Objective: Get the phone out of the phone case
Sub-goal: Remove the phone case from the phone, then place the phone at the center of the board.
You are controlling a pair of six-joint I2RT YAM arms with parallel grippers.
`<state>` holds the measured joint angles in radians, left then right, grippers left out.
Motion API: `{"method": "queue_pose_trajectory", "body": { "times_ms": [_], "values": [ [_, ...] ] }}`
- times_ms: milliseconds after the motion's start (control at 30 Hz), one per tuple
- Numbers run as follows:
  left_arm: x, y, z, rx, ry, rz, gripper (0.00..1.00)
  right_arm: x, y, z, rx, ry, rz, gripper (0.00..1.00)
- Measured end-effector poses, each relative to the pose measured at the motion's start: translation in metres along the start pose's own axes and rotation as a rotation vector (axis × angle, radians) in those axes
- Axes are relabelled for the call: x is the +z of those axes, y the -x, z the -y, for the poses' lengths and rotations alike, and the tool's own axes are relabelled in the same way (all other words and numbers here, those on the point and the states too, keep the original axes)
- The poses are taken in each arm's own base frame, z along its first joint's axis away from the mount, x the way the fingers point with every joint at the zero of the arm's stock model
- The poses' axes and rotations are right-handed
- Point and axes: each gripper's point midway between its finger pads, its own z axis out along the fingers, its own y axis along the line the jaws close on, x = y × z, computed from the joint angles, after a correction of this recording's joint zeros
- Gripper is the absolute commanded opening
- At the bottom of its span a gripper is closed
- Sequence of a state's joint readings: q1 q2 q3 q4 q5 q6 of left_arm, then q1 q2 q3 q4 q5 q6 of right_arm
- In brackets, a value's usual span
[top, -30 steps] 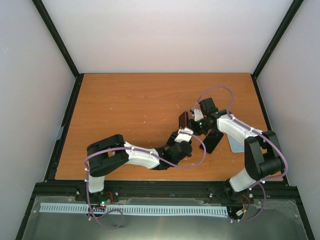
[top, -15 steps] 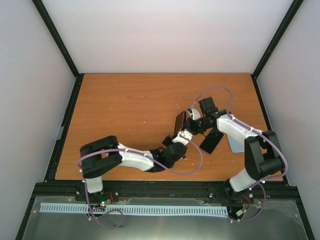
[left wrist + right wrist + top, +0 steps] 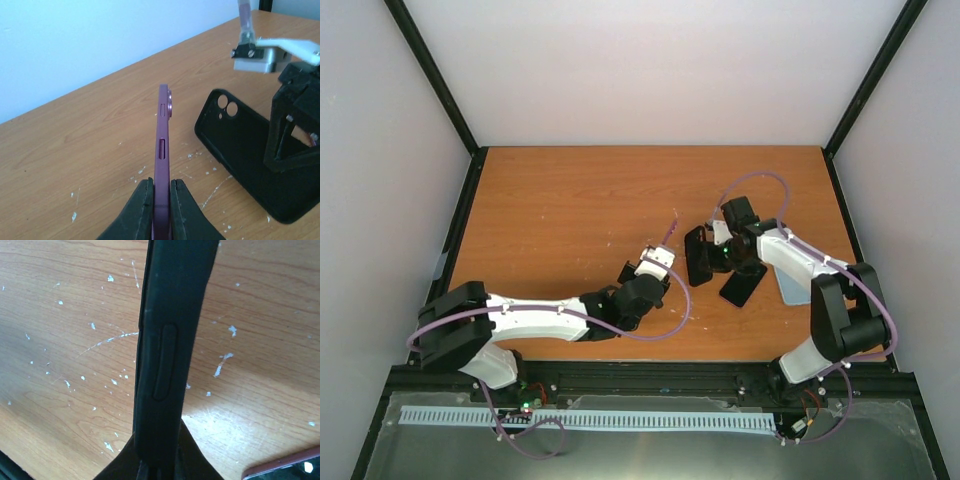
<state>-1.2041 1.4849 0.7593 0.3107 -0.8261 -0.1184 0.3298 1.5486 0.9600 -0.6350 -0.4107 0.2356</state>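
The purple phone [image 3: 162, 135] stands on edge, bare, with its camera bump at the far end. My left gripper [image 3: 161, 192] is shut on its near end, fingers pressed on both faces. The black phone case [image 3: 250, 155] hangs empty to its right, camera cutouts showing, a gap between the two. From above, the case [image 3: 697, 256] is at centre right, held by my right gripper [image 3: 716, 254]. The right wrist view shows that gripper [image 3: 159, 460] shut on the case [image 3: 165, 340], seen edge-on above the wooden table [image 3: 570, 200]. My left gripper [image 3: 661, 250] sits left of the case.
A dark flat slab [image 3: 742, 285] lies on the table just near and right of the case, with a pale sheet [image 3: 788, 287] beside it. Its reddish edge [image 3: 285, 465] shows low in the right wrist view. Black frame rails border the table, and walls stand on three sides.
My left gripper has shut on the phone and drawn it left and up, out of the case. The right gripper still holds the case, now empty.
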Motion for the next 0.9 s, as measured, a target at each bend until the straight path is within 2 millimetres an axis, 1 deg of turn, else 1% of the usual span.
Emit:
{"method": "queue_pose_trajectory", "body": {
  "times_ms": [100,200,267,400,467,600,700,767,900],
  "values": [
    [-0.001,-0.007,0.000,0.009,-0.007,-0.026,0.00,-0.004,0.002,0.003,-0.017,-0.015,0.014,0.03],
    [-0.001,-0.017,0.001,0.042,-0.015,-0.062,0.00,-0.014,0.008,0.011,-0.023,-0.027,0.034,0.03],
    [-0.002,-0.024,0.003,0.075,-0.022,-0.090,0.00,-0.026,0.019,0.021,-0.023,-0.036,0.061,0.03],
    [-0.003,-0.039,0.007,0.139,-0.033,-0.139,0.00,-0.062,0.047,0.045,-0.038,-0.053,0.148,0.03],
    [-0.002,-0.044,0.010,0.177,-0.041,-0.159,0.00,-0.081,0.052,0.059,-0.045,-0.067,0.195,0.03],
    [0.001,-0.052,0.023,0.246,-0.062,-0.180,0.00,-0.123,0.049,0.086,-0.037,-0.119,0.293,0.03],
    [0.006,-0.063,0.040,0.312,-0.076,-0.197,0.00,-0.152,0.046,0.100,-0.043,-0.165,0.359,0.03],
    [0.009,-0.071,0.051,0.369,-0.067,-0.198,0.00,-0.164,0.043,0.106,-0.047,-0.187,0.386,0.03],
    [0.015,-0.073,0.072,0.454,-0.038,-0.162,0.01,-0.178,0.035,0.119,-0.037,-0.213,0.400,0.03]
  ]
}}
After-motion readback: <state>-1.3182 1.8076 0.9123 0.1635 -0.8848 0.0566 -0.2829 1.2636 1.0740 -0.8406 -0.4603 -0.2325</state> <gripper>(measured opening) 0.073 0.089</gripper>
